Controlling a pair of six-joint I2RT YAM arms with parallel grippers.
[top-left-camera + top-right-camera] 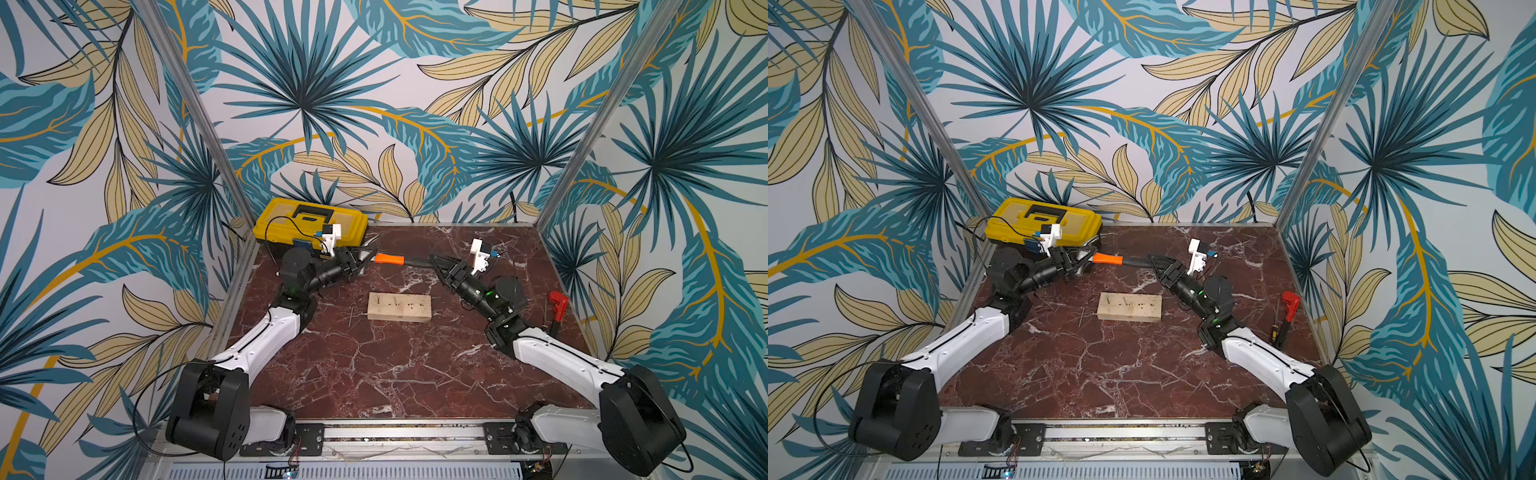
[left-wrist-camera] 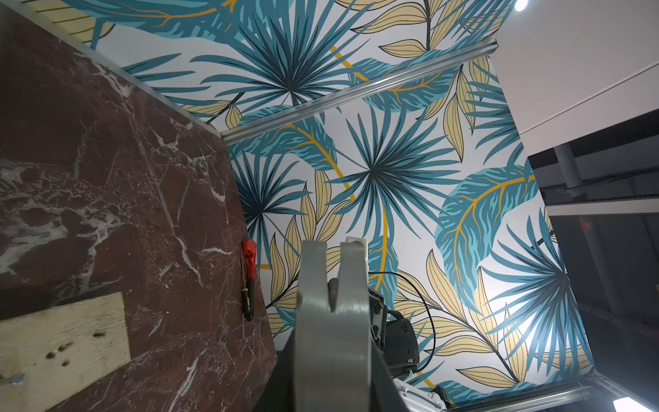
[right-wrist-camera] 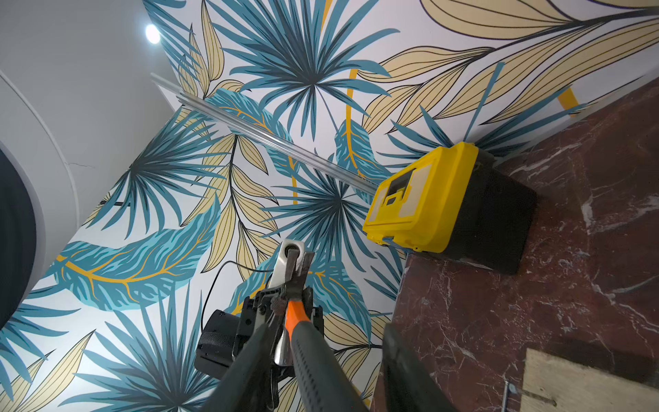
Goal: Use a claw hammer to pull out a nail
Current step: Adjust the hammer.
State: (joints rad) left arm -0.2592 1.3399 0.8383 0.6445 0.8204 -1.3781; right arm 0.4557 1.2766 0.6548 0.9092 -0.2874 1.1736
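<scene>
Jaws of the left claw were clenched on the claw hammer just under its silver head, holding it clear of the counter. The right claw straddled the black end of the shaft with its jaws parted. In the right wrist view one finger lay along the shaft and the other stood off it.

Both arms reached from the near rail, elbows out, with their forearms angled inward toward each other over the far part of the counter.

Nearer than the hammer, a wooden block lay on the dark red marble, with a nail showing its head on it. A yellow toolbox sat in the far left corner and a red-headed tool lay by the right wall. Palm-leaf panels closed three sides.

The hammer's long axis ran left to right, about level. Its head was to the left, the orange section in the middle and the black handle to the right.
</scene>
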